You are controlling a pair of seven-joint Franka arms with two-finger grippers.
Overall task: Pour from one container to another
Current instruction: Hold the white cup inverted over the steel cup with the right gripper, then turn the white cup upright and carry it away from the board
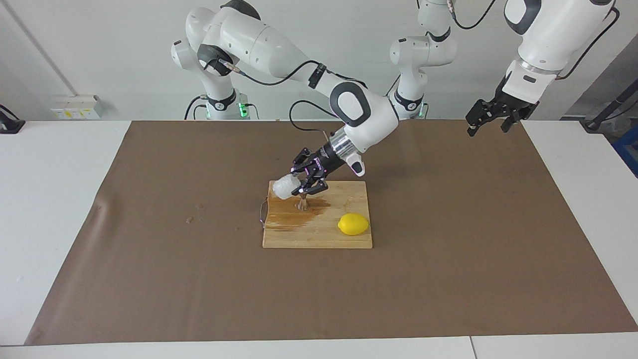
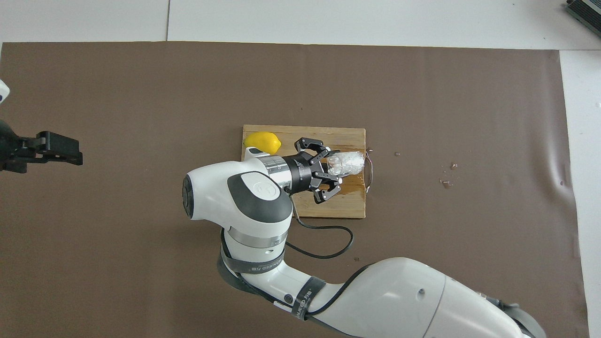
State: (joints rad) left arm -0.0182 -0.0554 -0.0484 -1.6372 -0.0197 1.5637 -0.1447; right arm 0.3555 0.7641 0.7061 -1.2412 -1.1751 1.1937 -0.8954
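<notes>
Facing view shows the right gripper (image 1: 305, 182) clamped on the translucent cup (image 1: 285, 187), which is raised and tipped on its side above the wooden board (image 1: 349, 239). The cup's long axis lies roughly level, running from the fingers out toward the right arm's end of the table, its mouth pointing back and down toward the jigger. Directly beneath the fingers stands the jigger (image 1: 302, 202), upright on the board, so the receiving vessel sits below the gripper itself and roughly under the cup's mouth; whether the mouth lines up with the jigger's rim I cannot tell. A dark wet patch (image 1: 299, 214) spreads on the board around the jigger's foot and toward the board's edge at the right arm's end, which suggests liquid has missed. A lemon (image 1: 353, 224) rests on the same board, toward the left arm's end and farther from the robots than the jigger, well apart from the cup. The board's edge lies close under the cup's base; past it is open brown mat (image 1: 149, 259) with a few small specks. The left gripper (image 1: 491, 115) waits high over the mat's side edge, fingers spread, much farther from the work than the right.
</notes>
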